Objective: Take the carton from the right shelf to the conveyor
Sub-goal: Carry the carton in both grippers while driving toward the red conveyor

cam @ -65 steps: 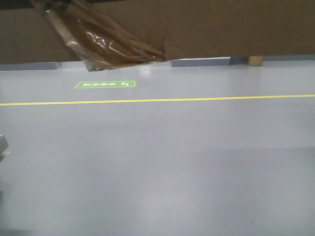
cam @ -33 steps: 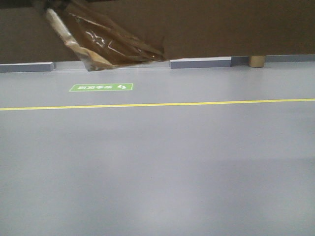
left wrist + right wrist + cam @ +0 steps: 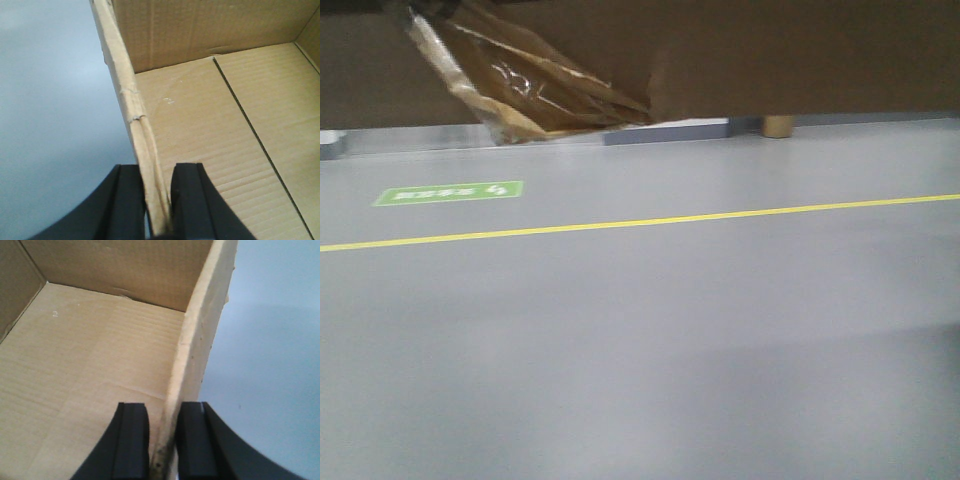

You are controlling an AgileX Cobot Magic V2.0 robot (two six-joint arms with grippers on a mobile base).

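Carton held over grey floor, pinched at both ends: left gripper narrow, astride carton's left wall; right gripper likewise astride carton's right wall. Tape wad at carton's lower edge. Green floor sign below carton, lettering too blurred to read.

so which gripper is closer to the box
Neither: the left gripper is clamped on the left wall of the box, the right gripper on its right wall.

Front view low, facing floor beneath carton, wrist views close above its opposite walls
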